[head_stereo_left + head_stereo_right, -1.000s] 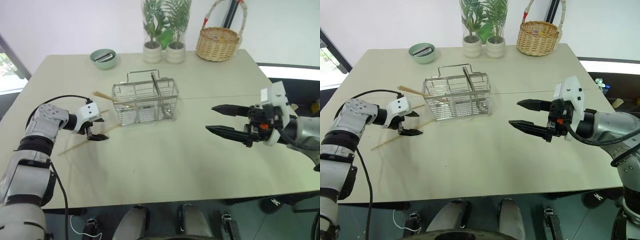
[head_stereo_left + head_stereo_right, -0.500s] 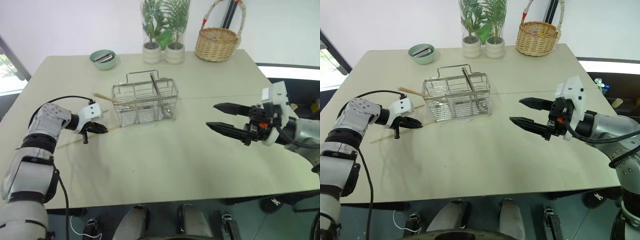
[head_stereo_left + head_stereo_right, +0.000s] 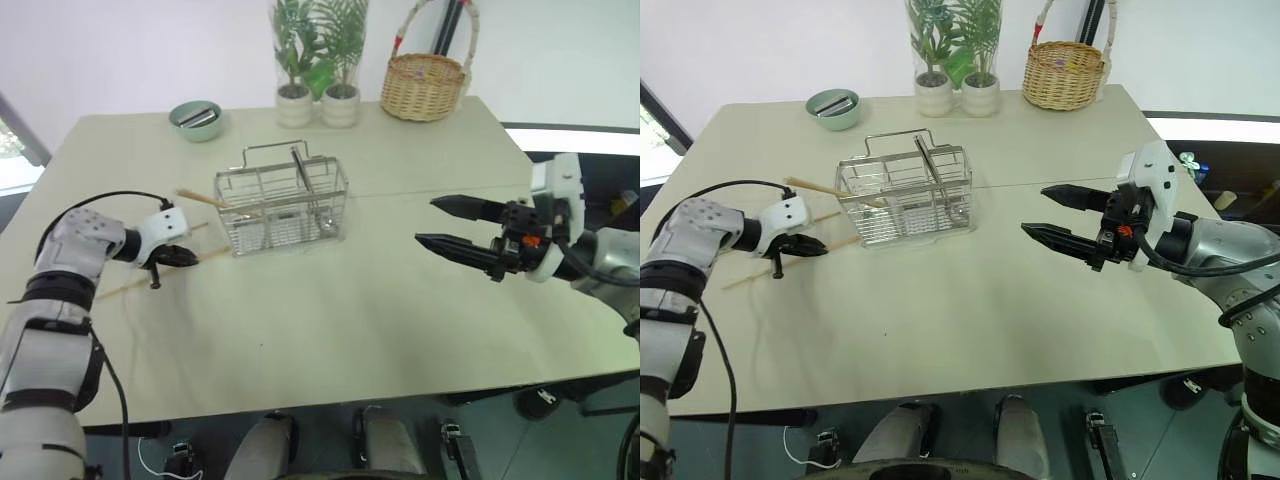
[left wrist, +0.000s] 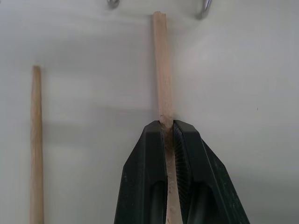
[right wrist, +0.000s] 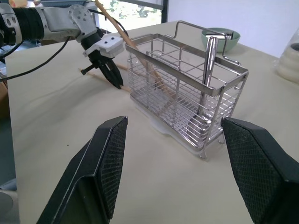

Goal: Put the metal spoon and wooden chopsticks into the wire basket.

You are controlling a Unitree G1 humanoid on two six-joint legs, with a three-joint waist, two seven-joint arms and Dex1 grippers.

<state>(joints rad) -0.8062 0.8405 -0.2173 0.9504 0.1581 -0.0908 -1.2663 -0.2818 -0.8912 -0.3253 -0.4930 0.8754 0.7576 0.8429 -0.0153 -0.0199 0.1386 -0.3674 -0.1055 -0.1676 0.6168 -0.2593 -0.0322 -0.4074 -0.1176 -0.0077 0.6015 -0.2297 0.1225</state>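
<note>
Chopstick pickup is the step I read as in hand, so I start with the table [image 3: 330,330] and work down. Near its middle stands the wire basket [image 3: 281,196], upright, and it already holds the metal spoon [image 5: 207,65], standing handle-up in one compartment beside the divider, plus one wooden stick leaning out over the rim on the robot's left; from the head cameras I cannot tell which compartment that stick's lower end sits in. Far back are the wicker basket [image 3: 423,85], two potted plants [image 3: 310,60], and a small green bowl [image 3: 195,117] holding something grey and flat that I can't make out. My left gripper [image 4: 168,128] is clenched on one of the wooden chopsticks [image 4: 161,65] lying on the table just left of the basket, its far tip close to the basket's feet; a second loose stick [image 4: 35,140] lies beside it, apart from the fingers. My right gripper [image 3: 442,223] hangs over the table to the right of the basket, jaws spread and holding nothing. Next, as I judge it, I need to lift the pinched stick, tip it toward upright so it clears the rim, and lower it into a compartment without nudging the leaning stick. One stick would then remain.
</note>
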